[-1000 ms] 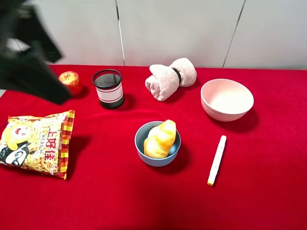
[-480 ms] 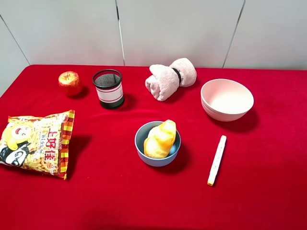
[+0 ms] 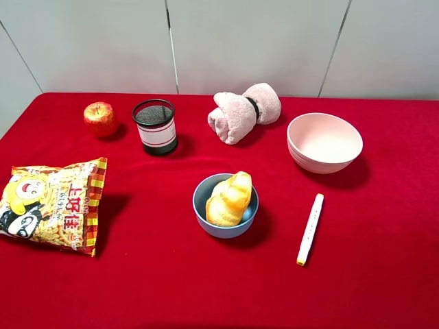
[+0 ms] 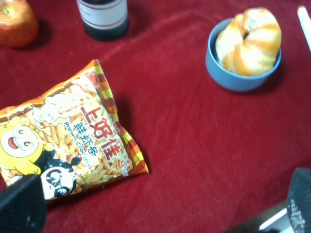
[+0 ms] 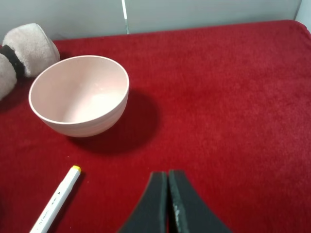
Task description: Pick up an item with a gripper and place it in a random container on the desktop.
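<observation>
The golden-brown and pale-yellow ridged bread roll [image 3: 228, 199] lies in the small light-blue bowl [image 3: 200, 203] near the middle of the red cloth [image 3: 158, 274]. Neither gripper shows in the high view. In the left wrist view the roll [image 4: 250, 39] sits in the bowl [image 4: 233, 81] far from my left gripper [image 4: 160, 213], whose dark fingertips [image 4: 19, 206] stand wide apart, open and empty. My right gripper [image 5: 167, 194] is shut and empty, over bare cloth in front of the pink bowl.
A snack bag [image 3: 51, 205] lies at the left. An apple [image 3: 100, 118], a black mesh cup [image 3: 155, 127] and a pink rolled towel [image 3: 243, 111] stand along the back. A pale pink bowl [image 3: 324, 142] and a marker [image 3: 310, 228] are at the right.
One second ago the left arm blurred across the high view's upper left corner, partly covering the apple. It has since left that view. The roll stays in the bowl.
</observation>
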`<action>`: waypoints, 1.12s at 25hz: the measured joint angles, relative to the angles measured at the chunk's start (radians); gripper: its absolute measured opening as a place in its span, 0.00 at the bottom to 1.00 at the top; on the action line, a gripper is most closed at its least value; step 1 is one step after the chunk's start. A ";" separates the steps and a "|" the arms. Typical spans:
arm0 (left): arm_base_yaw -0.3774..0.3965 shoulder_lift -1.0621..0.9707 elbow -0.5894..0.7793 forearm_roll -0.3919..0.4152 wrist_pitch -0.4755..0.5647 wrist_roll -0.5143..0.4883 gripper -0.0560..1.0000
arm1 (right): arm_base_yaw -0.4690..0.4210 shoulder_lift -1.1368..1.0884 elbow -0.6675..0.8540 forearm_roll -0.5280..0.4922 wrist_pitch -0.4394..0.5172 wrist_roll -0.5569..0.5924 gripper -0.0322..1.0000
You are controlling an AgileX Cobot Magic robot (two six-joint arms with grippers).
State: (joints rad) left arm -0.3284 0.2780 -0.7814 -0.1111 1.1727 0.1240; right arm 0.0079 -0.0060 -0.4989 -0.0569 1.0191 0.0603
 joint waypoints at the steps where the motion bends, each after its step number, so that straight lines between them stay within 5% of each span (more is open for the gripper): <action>1: 0.000 -0.025 0.004 0.007 0.000 -0.007 0.99 | 0.000 0.000 0.000 0.000 0.000 0.000 0.00; 9: 0.021 -0.062 0.043 0.053 0.000 -0.039 0.99 | 0.000 0.000 0.000 0.000 0.000 0.000 0.00; 28: 0.348 -0.264 0.266 0.090 -0.072 -0.082 0.99 | 0.000 0.000 0.000 0.000 0.000 0.000 0.00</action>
State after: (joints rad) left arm 0.0193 0.0141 -0.5150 -0.0210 1.1004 0.0420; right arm 0.0079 -0.0060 -0.4989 -0.0569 1.0191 0.0603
